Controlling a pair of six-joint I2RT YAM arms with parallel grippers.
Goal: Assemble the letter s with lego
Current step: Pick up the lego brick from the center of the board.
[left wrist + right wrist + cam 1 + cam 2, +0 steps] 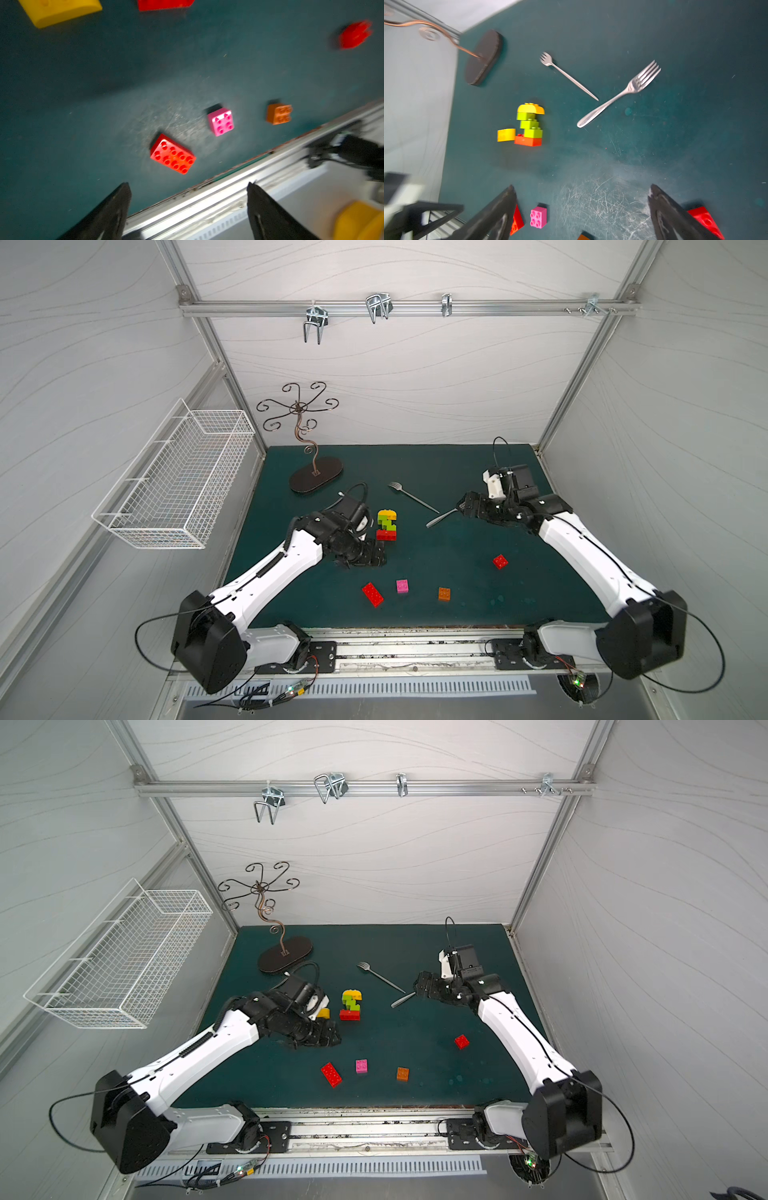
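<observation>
Left gripper (pixel 188 184) jaws held apart, empty, long red brick (pixel 173 153) ahead; right gripper (pixel 581 185) jaws spread, empty, lego stack (pixel 530 124) ahead, perhaps S-shaped

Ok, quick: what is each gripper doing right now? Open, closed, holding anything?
Left gripper: open, holding nothing.
Right gripper: open, holding nothing.

Loose yellow brick (pixel 323 1013): mostly hidden behind the wrist of the left gripper (pixel 332 1038). In the left wrist view it is cut by the frame edge, as is the red base brick (pixel 164 3). Small red brick (pixel 355 34), far ahead of that gripper, is blurred and its studs are unreadable. Large fork (pixel 440 517): tines overlapped by the right gripper (pixel 461 506) in the top views. In the right wrist view the long red brick (pixel 517 220) is half behind a finger, and the orange brick (pixel 583 237) is cut by the edge.
</observation>
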